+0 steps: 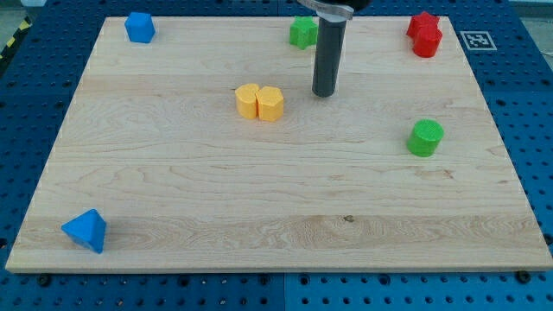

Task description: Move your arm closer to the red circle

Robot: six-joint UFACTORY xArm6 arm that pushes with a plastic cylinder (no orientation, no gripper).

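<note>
The red circle (pixel 427 43) sits at the view's top right, touching a red star-shaped block (pixel 422 24) just above it. My tip (pixel 325 92) rests on the board near the top centre, well to the left of the red circle. It is just right of two yellow blocks (pixel 259 102) that touch each other, and below a green block (pixel 302 32).
A green cylinder (pixel 425 138) lies at the right middle. A blue block (pixel 139 28) sits at the top left, a blue triangular block (pixel 85 231) at the bottom left. The wooden board (pixel 276 225) lies on a blue perforated table.
</note>
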